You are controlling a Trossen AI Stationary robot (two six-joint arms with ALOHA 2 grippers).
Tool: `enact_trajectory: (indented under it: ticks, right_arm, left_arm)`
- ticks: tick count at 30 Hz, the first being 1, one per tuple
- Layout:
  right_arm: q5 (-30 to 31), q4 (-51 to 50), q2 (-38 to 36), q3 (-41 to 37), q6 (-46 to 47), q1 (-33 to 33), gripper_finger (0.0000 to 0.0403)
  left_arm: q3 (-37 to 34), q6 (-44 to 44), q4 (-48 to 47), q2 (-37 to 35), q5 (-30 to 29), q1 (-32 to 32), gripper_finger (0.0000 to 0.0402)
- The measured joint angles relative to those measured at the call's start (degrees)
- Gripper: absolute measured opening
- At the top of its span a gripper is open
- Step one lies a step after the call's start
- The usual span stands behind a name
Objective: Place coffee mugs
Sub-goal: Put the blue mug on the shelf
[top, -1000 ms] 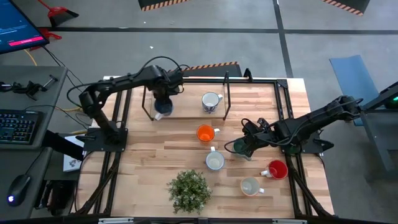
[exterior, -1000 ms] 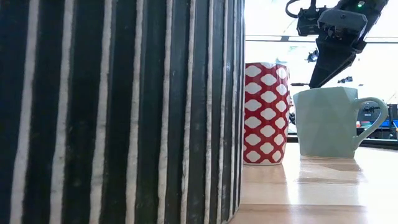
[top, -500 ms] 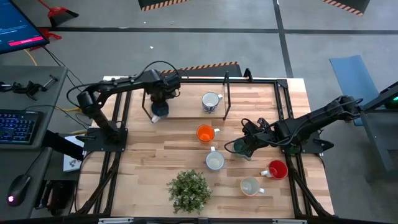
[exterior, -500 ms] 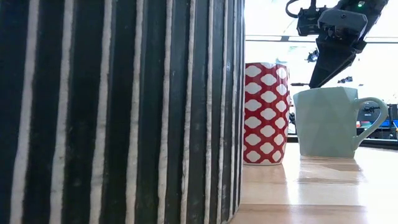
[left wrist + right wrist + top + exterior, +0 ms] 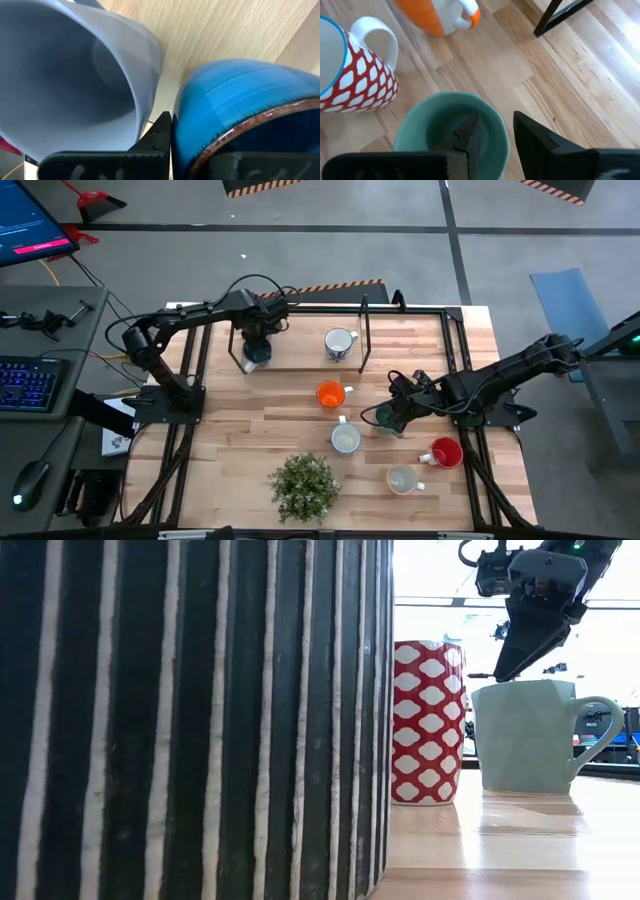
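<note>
My left gripper point(image 5: 256, 345) is at the far left of the table, shut on the blue mug point(image 5: 258, 356) point(image 5: 240, 100). A grey-blue mug point(image 5: 75, 75) stands close beside it. My right gripper point(image 5: 392, 416) point(image 5: 496, 125) is part open at the green mug point(image 5: 380, 418) point(image 5: 440, 125), which stands on its base on the table point(image 5: 525, 735). Standing free are a white mug point(image 5: 339, 343), an orange mug point(image 5: 330, 394), a red-and-white patterned mug point(image 5: 345, 440) point(image 5: 428, 720), a red mug point(image 5: 446, 452) and a cream mug point(image 5: 402, 479). My left gripper has the blue mug by its rim point(image 5: 200, 145), from above. One finger point(image 5: 161, 132) is on the outside of the wall, between the two mugs; the other is inside the mug. Whether the mug rests on the wood cannot be told. My right gripper straddles the green mug's rim point(image 5: 504, 137), on the side toward the table's right. One finger point(image 5: 469, 132) is inside the mug and one point(image 5: 532, 135) outside. The fingers slant down from the right. The mug stands upright on the table.
A black metal frame point(image 5: 366, 335) stands over the far part of the table around the white and blue mugs. A leafy plant point(image 5: 303, 485) in a striped pot point(image 5: 190, 720) sits near the near edge. Bare wood lies at the near left point(image 5: 230, 450).
My left gripper has moved a little toward the table's left edge, and the blue mug has gone with it.
</note>
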Motion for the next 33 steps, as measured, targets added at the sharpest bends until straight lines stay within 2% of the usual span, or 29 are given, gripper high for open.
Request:
enact_trajectory:
  ticks: [7,22,33]
  right_arm:
    - [-0.07,0.37,0.0,0.0,0.0,0.0,0.0096]
    - [-1.5,0.82,0.0,0.0,0.02,0.0,0.0096]
    - [-1.57,0.83,-0.01,0.0,0.0,0.0,0.0096]
  left_arm:
    - [0.0,-0.07,-0.04,0.0,-0.29,0.0,0.005]
    - [0.19,-0.11,-0.27,0.0,-3.49,0.0,0.0052]
    - [10.42,-1.35,-8.42,0.0,-3.36,-0.21,0.0054]
